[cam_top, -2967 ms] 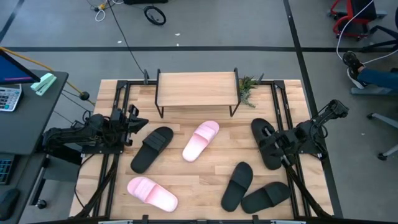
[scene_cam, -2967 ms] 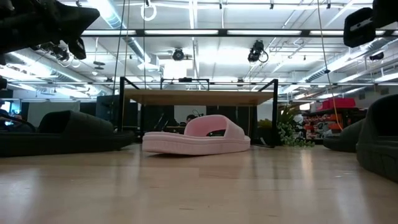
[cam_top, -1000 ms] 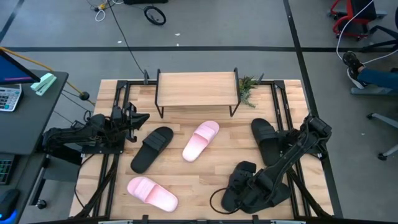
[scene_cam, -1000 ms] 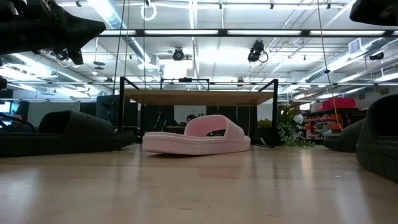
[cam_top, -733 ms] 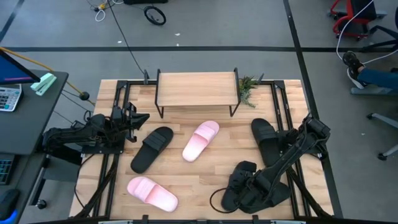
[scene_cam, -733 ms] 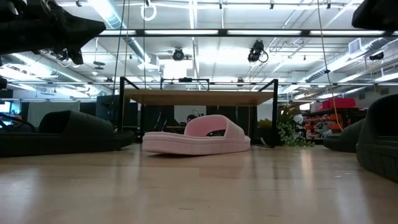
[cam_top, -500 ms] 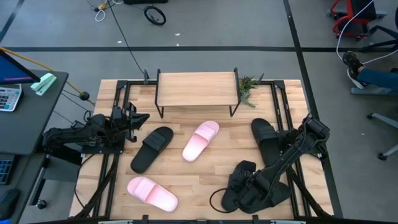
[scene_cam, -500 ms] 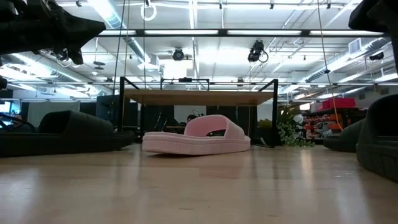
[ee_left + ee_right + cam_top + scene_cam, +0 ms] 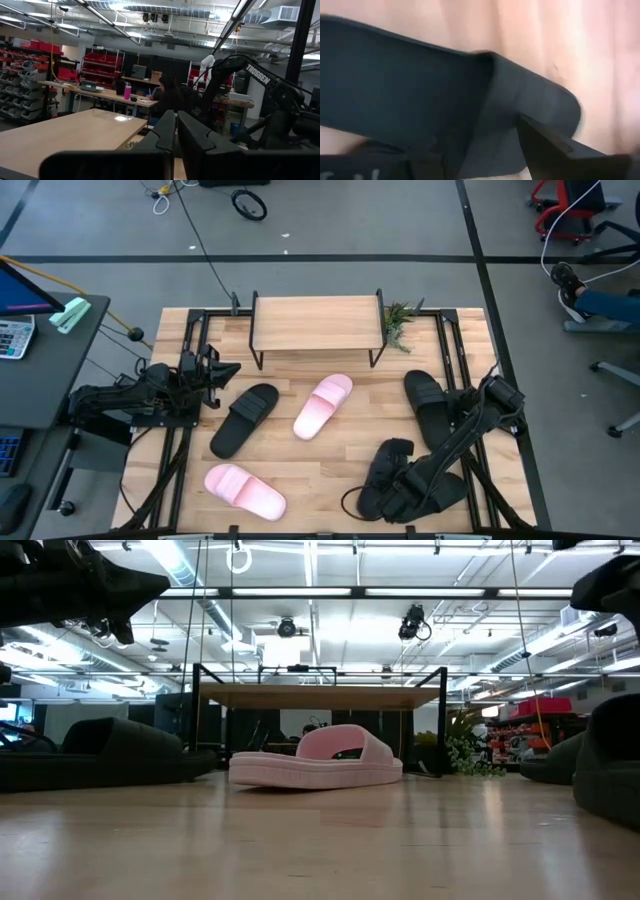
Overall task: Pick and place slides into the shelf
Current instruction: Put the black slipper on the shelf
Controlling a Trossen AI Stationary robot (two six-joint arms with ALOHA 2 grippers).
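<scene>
— At the near right corner of the tabletop, what is seen?

— The right gripper is seen lowered over two black slides: one black slide and, just beside it, another black slide. In the right wrist view a black slide crosses the frame, with one finger set beside it; whether anything is clamped cannot be told.

— And the other arm?

— The left gripper is held above the tabletop's left edge, its fingers pressed together on nothing.

— Where are the remaining slides?

— A third black slide and a pink slide lie before the shelf, a second pink slide near the front edge, a fourth black slide at the right. Nothing is seen on the shelf's top board.

— How should a slide be handled?

— It is judged light, matte and somewhat yielding, unlikely to slip; the strap or the sole's side edge is judged the best hold.

— Is any writing legible?

— "TROSSEN" is read on the far arm in the left wrist view.
</scene>
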